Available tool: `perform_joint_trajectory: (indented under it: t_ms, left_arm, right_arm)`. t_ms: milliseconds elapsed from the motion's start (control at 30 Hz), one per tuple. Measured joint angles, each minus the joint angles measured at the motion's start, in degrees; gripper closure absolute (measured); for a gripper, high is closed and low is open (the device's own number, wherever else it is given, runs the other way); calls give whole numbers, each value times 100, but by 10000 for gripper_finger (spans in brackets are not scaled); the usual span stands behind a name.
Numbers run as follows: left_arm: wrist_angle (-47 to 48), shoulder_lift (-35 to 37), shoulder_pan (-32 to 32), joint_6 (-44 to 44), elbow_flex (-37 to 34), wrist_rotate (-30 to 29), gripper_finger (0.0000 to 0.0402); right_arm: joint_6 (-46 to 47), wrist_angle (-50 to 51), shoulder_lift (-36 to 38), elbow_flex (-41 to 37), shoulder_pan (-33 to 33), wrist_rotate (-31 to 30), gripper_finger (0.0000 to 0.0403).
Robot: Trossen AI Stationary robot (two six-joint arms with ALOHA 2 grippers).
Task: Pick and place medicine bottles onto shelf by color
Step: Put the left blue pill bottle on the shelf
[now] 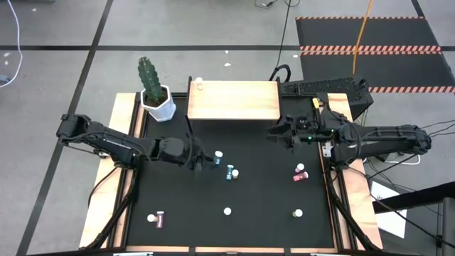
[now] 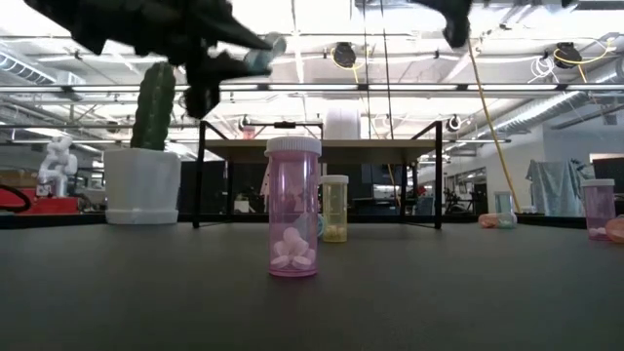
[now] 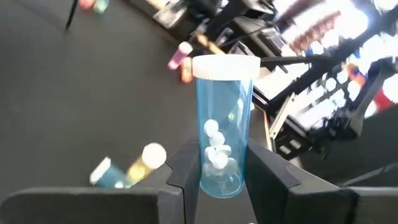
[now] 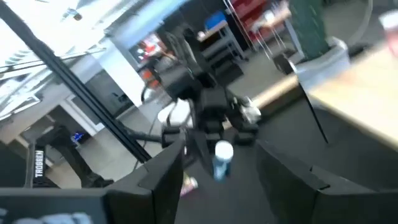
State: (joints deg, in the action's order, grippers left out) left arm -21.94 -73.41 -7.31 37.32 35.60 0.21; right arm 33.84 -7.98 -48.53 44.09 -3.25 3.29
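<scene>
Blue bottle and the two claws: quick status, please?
Left gripper shut on blue bottle, lifted. Right gripper open, empty, near shelf. Nothing blocking.

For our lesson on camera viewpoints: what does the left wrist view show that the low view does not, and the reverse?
Only the left wrist view: white pills inside the clear blue white-capped medicine bottle between the left gripper fingers.

Only the low view: the purple pill bottle, the yellow bottle, the light wooden black-legged shelf and the green cactus.

Both: the held blue bottle and the black tabletop.
</scene>
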Motion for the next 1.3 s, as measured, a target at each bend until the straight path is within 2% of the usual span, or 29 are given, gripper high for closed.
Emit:
perform_joint_trajectory:
  t_ms: [200,333,567,733,1100,1300]
  left_arm:
    - [587,0,374,-1760,886,-2,293]
    - [1011,2,792,-2566,1492,25,293]
    - [1307,7,1287,-3513,1991,783,293]
    - [1328,4,1510,-3897,2012,1038,293]
    - [1364,4,1760,-4159,2012,1290,293]
    - [1459,4,1899,-4152,2013,1334,293]
  right_arm:
    - [-735,212,-975,1154,-2,0,157]
    - [-1198,390,-1769,1916,-23,-7,123]
    - [-2020,306,-2652,2633,-92,-20,100]
    - [-2360,95,-2884,2648,-94,-29,103]
    - [-2018,45,-3090,2654,-284,-50,105]
    - [-2402,770,-3121,3273,-334,-46,125]
